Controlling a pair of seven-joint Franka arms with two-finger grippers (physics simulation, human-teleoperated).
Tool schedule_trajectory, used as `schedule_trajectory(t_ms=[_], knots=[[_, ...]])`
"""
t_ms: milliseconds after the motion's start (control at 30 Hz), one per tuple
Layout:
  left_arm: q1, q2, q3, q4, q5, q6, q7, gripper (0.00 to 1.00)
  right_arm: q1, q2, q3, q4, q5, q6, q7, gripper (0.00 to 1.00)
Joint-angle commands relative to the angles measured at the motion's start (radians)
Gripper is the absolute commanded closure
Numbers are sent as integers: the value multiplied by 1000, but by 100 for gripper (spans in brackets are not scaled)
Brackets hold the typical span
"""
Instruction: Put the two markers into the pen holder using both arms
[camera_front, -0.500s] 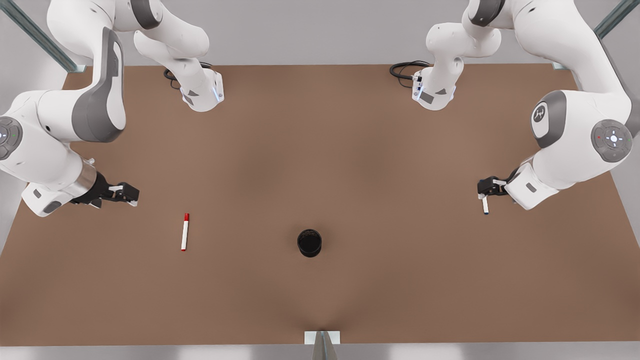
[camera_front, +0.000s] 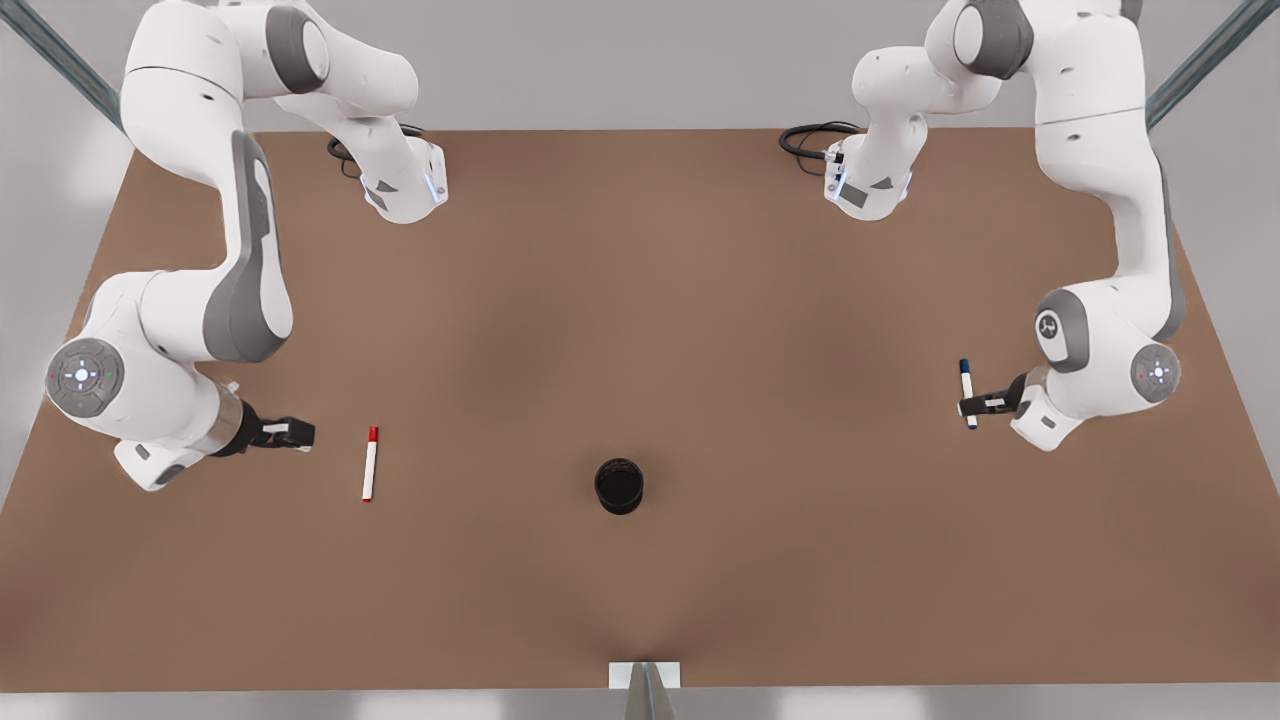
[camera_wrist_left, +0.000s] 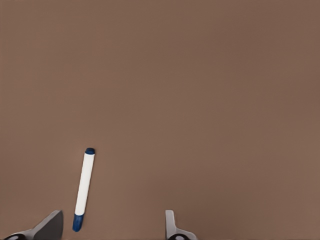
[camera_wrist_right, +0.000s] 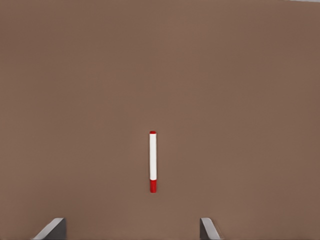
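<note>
— Where do we stand with the markers?

— We see both lying flat on the brown worktop (camera_front: 640, 330). The red marker (camera_front: 370, 464) is toward the front view's left, its red cap pointing to the far edge. The blue marker (camera_front: 967, 394) is toward the front view's right, its dark blue cap also at the far end.

— And the holder?

— The holder (camera_front: 619, 486) stands upright between the two markers, nearer the front edge, well apart from each. We see nothing inside it from above.

— Which gripper is which?

— Going by the wrist views, our left gripper (camera_front: 975, 405) is the one on the front view's right, since its camera looks down on the blue marker (camera_wrist_left: 83, 189). Our right gripper (camera_front: 296, 434) is on the front view's left, its camera facing the red marker (camera_wrist_right: 153, 161).

— Are they holding anything?

— No. In the left wrist view the fingers (camera_wrist_left: 49, 226) are spread wide, and the blue marker lies on the worktop between them, close to one finger; we cannot tell whether it touches. In the front view that gripper sits right at the marker's near end. The right gripper's fingers (camera_wrist_right: 50, 229) are parted too, and the red marker lies ahead of them, near but apart.
</note>
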Motion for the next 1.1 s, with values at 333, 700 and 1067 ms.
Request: schedule_trajectory(t_ms=[333, 700, 1067], knots=[[25, 73, 34, -253, -10, 653, 363, 0, 30, 194, 20, -98, 25, 288, 308, 0], [19, 112, 13, -272, -42, 650, 352, 0, -23, 226, 20, -289, 22, 479, 357, 0], [20, 141, 10, -267, -42, 647, 352, 37, -37, 293, 18, -284, -35, 562, 354, 0]])
